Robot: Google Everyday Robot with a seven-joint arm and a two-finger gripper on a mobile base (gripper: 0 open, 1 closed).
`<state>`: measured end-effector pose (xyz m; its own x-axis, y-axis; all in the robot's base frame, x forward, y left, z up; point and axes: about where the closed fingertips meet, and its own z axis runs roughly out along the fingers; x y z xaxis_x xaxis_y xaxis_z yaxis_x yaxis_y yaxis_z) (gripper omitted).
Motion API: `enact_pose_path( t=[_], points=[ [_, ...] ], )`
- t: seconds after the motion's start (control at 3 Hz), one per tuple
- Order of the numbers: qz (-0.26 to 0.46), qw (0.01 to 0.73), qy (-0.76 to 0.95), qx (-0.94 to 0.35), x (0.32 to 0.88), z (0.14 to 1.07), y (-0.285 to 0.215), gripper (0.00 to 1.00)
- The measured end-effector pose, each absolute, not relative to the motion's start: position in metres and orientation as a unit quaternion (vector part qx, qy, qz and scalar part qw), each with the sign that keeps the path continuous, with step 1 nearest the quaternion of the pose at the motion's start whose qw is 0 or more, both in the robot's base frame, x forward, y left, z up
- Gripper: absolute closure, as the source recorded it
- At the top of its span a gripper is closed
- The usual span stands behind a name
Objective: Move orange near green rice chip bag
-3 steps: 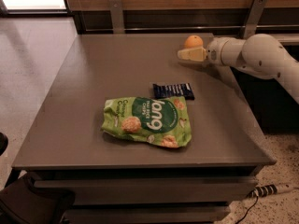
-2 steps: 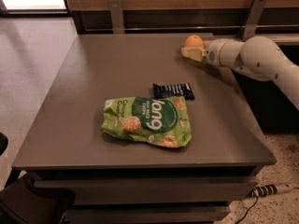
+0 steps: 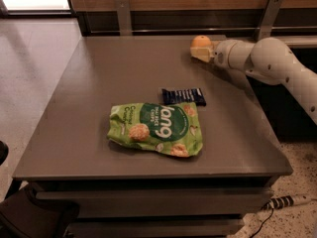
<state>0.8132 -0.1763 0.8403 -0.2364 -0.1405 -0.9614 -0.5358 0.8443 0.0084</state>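
The orange (image 3: pixel 201 40) is at the table's far right, near the back edge. My gripper (image 3: pixel 200 52) reaches in from the right on a white arm and is shut on the orange, with a pale finger (image 3: pixel 199 56) in front of its lower half. The green rice chip bag (image 3: pixel 156 128) lies flat in the front middle of the table, well apart from the orange, to the left of it and nearer the front.
A small dark blue wrapper (image 3: pixel 184 96) lies just behind the bag. The grey table (image 3: pixel 84 108) ends close to the right of the gripper. Wooden wall and metal brackets (image 3: pixel 124 15) stand behind it. A power strip (image 3: pixel 287 201) lies on the floor at right.
The gripper and the orange have shifted slightly left and up. The bag and the wrapper have not moved.
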Motion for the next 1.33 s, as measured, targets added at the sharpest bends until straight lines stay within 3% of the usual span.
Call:
enact_pose_path(
  t=[0.33,1.0,1.33],
  points=[
    [0.173,0.577,0.767,-0.221,0.814,0.839,-0.174,1.00],
    [0.174,0.575,0.764,-0.236,0.811,0.852,-0.176,1.00],
    [0.166,0.564,0.773,-0.239,0.787,0.871,-0.202,1.00]
  ],
)
